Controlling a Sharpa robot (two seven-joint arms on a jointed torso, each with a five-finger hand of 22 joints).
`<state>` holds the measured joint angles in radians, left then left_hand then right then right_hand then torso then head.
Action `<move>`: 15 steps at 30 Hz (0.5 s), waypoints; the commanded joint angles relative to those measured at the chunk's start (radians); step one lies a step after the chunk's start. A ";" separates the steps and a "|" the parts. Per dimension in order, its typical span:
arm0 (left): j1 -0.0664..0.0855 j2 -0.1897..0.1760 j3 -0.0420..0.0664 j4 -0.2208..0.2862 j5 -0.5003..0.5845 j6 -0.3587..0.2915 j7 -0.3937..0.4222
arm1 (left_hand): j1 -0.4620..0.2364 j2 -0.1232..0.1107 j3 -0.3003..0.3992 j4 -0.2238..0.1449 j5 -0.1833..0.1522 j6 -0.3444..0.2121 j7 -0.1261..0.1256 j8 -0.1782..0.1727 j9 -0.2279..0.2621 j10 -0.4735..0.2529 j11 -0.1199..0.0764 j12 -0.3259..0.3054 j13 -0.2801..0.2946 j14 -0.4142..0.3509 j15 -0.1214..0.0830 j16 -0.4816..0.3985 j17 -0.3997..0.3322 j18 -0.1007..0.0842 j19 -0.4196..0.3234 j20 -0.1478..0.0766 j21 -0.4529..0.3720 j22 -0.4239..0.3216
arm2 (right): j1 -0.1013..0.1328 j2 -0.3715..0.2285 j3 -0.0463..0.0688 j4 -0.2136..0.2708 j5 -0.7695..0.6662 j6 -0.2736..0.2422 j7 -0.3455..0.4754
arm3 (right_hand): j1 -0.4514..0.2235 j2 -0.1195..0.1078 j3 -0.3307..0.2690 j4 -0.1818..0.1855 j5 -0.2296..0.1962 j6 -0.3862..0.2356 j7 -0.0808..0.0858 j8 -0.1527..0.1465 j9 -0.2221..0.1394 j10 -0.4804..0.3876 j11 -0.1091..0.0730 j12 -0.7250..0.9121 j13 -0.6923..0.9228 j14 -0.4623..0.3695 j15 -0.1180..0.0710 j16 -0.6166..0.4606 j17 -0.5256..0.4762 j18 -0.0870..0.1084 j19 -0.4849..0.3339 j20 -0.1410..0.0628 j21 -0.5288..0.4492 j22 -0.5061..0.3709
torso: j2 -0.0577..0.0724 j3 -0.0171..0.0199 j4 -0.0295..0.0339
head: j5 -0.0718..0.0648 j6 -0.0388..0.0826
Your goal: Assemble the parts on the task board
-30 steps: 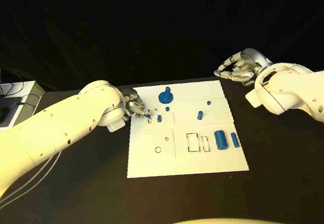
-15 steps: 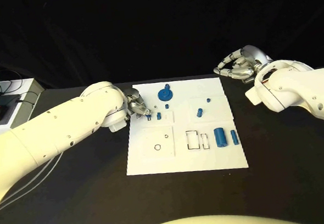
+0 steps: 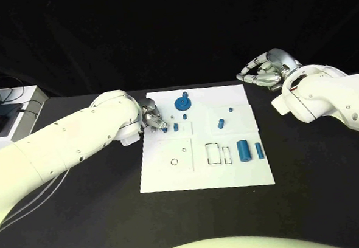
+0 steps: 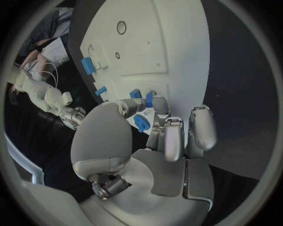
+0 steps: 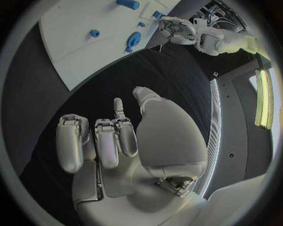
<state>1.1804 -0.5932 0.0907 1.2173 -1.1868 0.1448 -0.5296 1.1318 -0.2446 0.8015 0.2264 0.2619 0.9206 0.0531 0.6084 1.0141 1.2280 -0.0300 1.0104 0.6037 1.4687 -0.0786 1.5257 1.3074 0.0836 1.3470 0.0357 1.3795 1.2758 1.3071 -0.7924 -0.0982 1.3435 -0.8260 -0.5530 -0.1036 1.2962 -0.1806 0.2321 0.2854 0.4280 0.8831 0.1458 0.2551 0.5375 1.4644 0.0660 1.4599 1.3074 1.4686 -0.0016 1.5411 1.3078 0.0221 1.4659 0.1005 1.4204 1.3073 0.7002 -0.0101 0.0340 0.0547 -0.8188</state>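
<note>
The white task board lies mid-table. A blue gear-shaped part sits near its far edge, small blue pegs stand in its middle, and two blue cylinders lie at its right side. My left hand hovers over the board's far left part. In the left wrist view its thumb and fingertips pinch a small blue peg. My right hand hangs off the board's far right corner, fingers curled in with nothing in them.
A white box with a crinkled silver object and cables stands at the table's far left. Black slot outlines and a small ring mark show on the board's near half. Bare black table surrounds the board.
My left hand has edged slightly further over the board with the peg. The right hand has stayed where it was.
</note>
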 commanded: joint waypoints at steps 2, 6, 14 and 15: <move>0.000 0.006 -0.002 -0.005 -0.023 0.022 0.013 | 0.001 0.008 0.159 -0.154 0.002 0.009 -0.012 0.003 0.050 0.002 -0.001 0.004 -0.002 0.072 -0.006 0.006 0.149 -0.006 0.002 -0.005 0.004 -0.001 | 0.000 0.000 0.000 0.002 -0.012 0.013 0.009 | 0.003 -0.010 0.004 0.000 0.004 -0.008 0.000 0.006 0.001 -0.002 -0.002 -0.004 0.159 0.079 -0.008 -0.005 0.173 0.014 0.041 -0.006 -0.003 0.179 | 0.000 0.0003 0.0000 | 0.001 -0.001; 0.000 0.008 -0.005 -0.009 -0.028 0.022 0.014 | 0.001 0.008 0.159 -0.154 0.002 0.009 -0.012 0.003 0.050 0.002 -0.001 0.004 -0.002 0.072 -0.006 0.006 0.149 -0.006 0.002 -0.005 0.004 -0.001 | 0.000 0.000 0.000 0.002 -0.012 0.014 0.009 | 0.003 -0.010 0.004 0.000 0.004 -0.008 0.000 0.006 0.001 -0.002 -0.002 -0.004 0.159 0.079 -0.008 -0.005 0.173 0.014 0.041 -0.006 -0.003 0.179 | 0.001 0.0005 -0.0011 | 0.001 -0.002; -0.001 0.010 -0.007 -0.011 -0.040 0.024 0.015 | 0.000 0.007 0.162 -0.155 0.001 0.009 -0.012 0.003 0.051 0.003 -0.002 0.003 -0.002 0.072 -0.006 0.006 0.149 -0.005 0.001 -0.005 0.003 -0.002 | 0.000 -0.002 0.000 0.004 -0.012 0.014 0.009 | 0.003 -0.010 0.004 0.000 0.004 -0.008 0.000 0.006 0.001 -0.002 -0.002 -0.004 0.159 0.079 -0.008 -0.005 0.173 0.014 0.041 -0.006 -0.003 0.179 | 0.001 0.0002 0.0003 | -0.001 -0.003; -0.001 0.010 -0.008 -0.011 -0.042 0.025 0.015 | 0.000 0.007 0.162 -0.155 0.001 0.009 -0.012 0.003 0.051 0.003 -0.002 0.003 -0.002 0.072 -0.006 0.006 0.149 -0.005 0.001 -0.005 0.003 -0.002 | 0.000 -0.002 0.000 0.004 -0.012 0.014 0.009 | 0.003 -0.010 0.004 0.000 0.004 -0.008 0.000 0.006 0.001 -0.002 -0.002 -0.004 0.159 0.079 -0.008 -0.005 0.173 0.014 0.041 -0.006 -0.003 0.179 | 0.000 0.0005 0.0002 | -0.001 -0.003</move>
<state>1.1831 -0.5855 0.0863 1.2081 -1.2106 0.1485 -0.5196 1.1318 -0.2446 0.8015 0.2264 0.2592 0.9224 0.0514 0.6094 1.0145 1.2299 -0.0281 1.0104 0.6022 1.4687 -0.0786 1.5257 1.3074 0.0836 1.3470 0.0357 1.3795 1.2756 1.3071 -0.7940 -0.0982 1.3452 -0.8273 -0.5518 -0.1037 1.2962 -0.1806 0.2321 0.2855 0.4280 0.8831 0.1458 0.2551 0.5373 1.4644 0.0660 1.4600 1.3073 1.4686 -0.0016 1.5411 1.3077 0.0221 1.4659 0.1005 1.4204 1.3081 0.7005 -0.0095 0.0334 0.0542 -0.8214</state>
